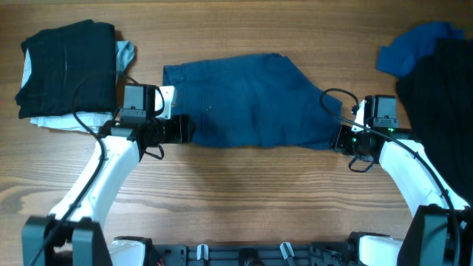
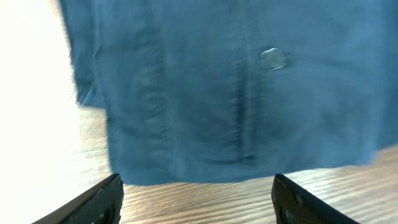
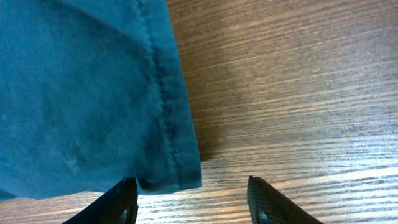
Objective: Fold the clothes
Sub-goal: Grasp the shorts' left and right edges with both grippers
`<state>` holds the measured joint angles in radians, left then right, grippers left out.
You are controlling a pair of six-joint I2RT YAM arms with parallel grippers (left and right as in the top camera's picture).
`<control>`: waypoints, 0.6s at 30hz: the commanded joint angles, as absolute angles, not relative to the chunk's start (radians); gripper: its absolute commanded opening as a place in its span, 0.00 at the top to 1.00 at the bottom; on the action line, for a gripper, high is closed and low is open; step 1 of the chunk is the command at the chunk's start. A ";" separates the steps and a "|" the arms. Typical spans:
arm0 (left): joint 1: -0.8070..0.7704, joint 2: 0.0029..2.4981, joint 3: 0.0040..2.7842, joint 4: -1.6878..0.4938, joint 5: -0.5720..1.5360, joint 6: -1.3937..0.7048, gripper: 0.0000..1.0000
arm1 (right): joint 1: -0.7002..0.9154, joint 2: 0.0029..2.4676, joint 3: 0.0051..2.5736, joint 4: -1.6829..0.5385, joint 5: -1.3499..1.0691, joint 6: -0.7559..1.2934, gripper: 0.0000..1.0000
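Denim shorts lie flat, a gripper at each end

Nearest us is the wooden desk. Just beyond its front strip the left gripper sits low at the buttoned end of the dark blue shorts. Its jaws are apart with nothing between them, the cloth edge is just ahead, and the button is further in. The right gripper mirrors it at the other end, likewise released, with one finger beside the stitched corner.

We judge both are set at the near edge so they can pinch it and carry it over to the far edge. The shorts are spread across the middle, which suits that fold. Furthest off, a black stack on a pale garment sits far left and is probably finished. A black heap and a blue garment wait far right.
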<state>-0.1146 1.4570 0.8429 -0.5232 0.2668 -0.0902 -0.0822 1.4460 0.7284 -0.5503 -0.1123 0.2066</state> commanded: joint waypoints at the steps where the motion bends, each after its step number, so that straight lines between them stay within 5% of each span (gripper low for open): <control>1: -0.108 1.525 0.849 -0.523 0.204 -0.147 0.25 | -0.084 1.434 0.722 -0.529 -0.128 0.183 0.43; 16: -0.108 1.628 0.849 -0.481 0.204 -0.166 0.23 | -0.084 1.435 0.668 -0.476 -0.218 0.218 0.53; 18: -0.108 1.628 0.849 -0.477 0.204 -0.166 0.18 | -0.084 1.436 0.649 -0.462 -0.218 0.246 0.41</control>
